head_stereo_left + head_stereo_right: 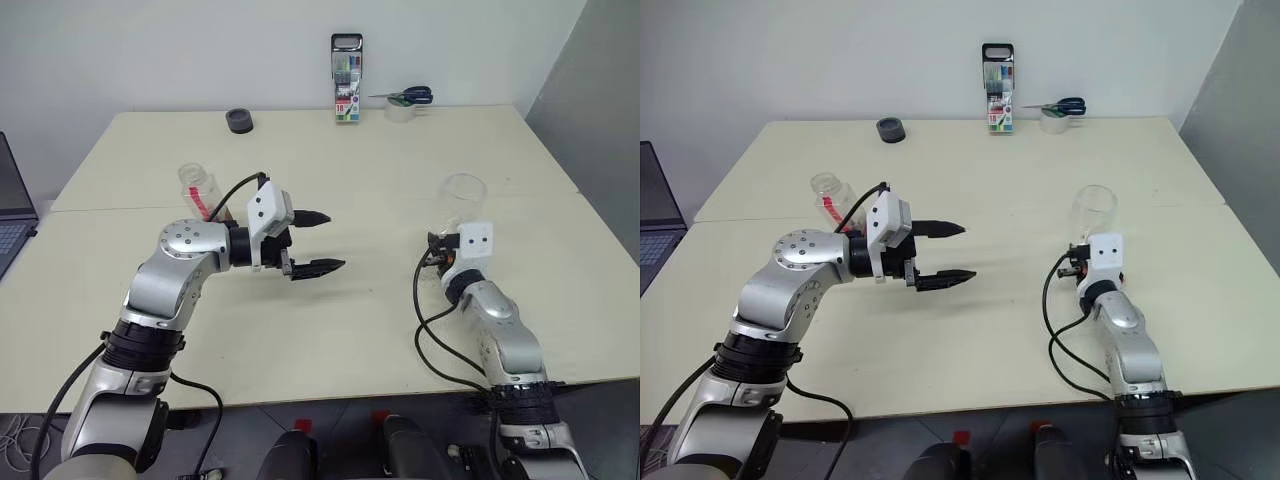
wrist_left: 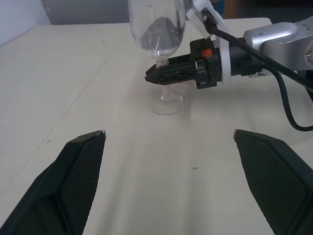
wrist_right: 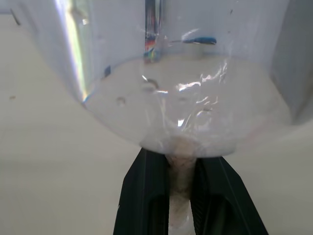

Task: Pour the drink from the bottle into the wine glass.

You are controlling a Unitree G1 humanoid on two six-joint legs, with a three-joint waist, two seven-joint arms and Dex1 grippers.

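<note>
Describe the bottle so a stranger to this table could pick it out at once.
On the cream table, look toward the robot's left, just behind the left gripper. The bottle is small, clear plastic, uncapped, with a red-and-white strip down its side; unlike the wine glass, it has no stem.

The wine glass (image 1: 463,197) is clear and looks empty. It stands up straight on the table's right side, its foot (image 2: 167,104) flat on the top. The bottle (image 1: 199,189) is small and clear, with a red and white strip down its side. It stands on the left side, far from the glass, with no cap.
</note>
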